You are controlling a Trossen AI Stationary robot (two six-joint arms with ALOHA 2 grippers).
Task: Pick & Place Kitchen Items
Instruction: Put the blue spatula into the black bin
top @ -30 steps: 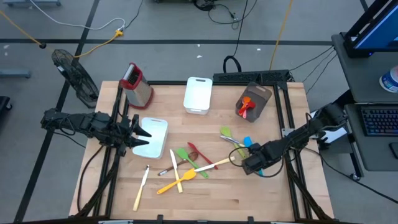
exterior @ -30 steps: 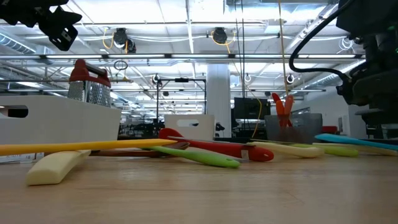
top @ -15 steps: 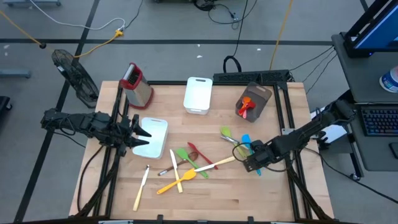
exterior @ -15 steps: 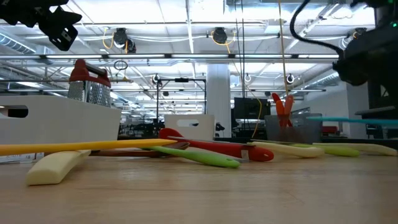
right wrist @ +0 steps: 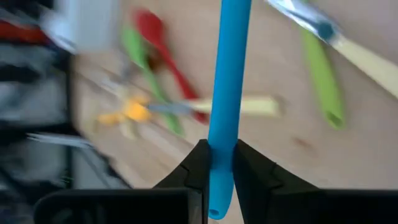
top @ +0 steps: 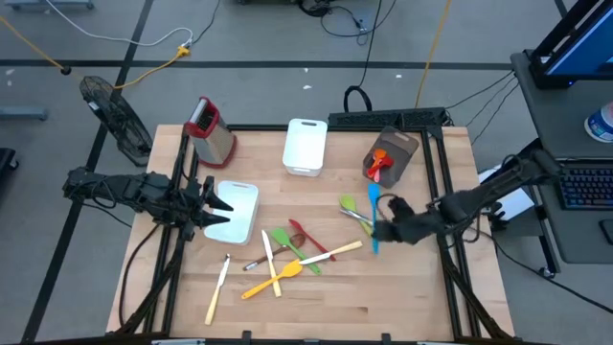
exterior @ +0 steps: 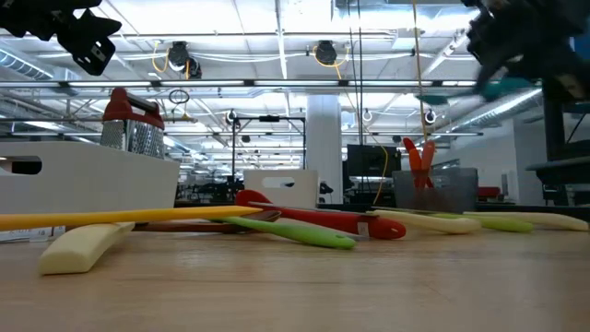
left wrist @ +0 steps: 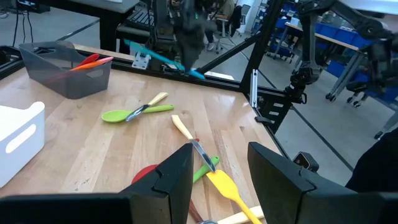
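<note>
The blue utensil [top: 373, 220] is pinched near one end by the right hand [right wrist: 214, 171] and is carried clear above the tabletop [top: 316, 297], near the grey bin [top: 395, 153] holding red and orange pieces. A clean drop probably calls for the handle to be lined up over that bin before release. The left hand [top: 213, 206] waits spread beside the white tray [top: 239, 213].

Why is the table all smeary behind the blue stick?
In the right wrist view the blue utensil, pinched by the right end effector, looks sharp while the table streaks with motion blur; in the low view that utensil is smeared too.
</note>
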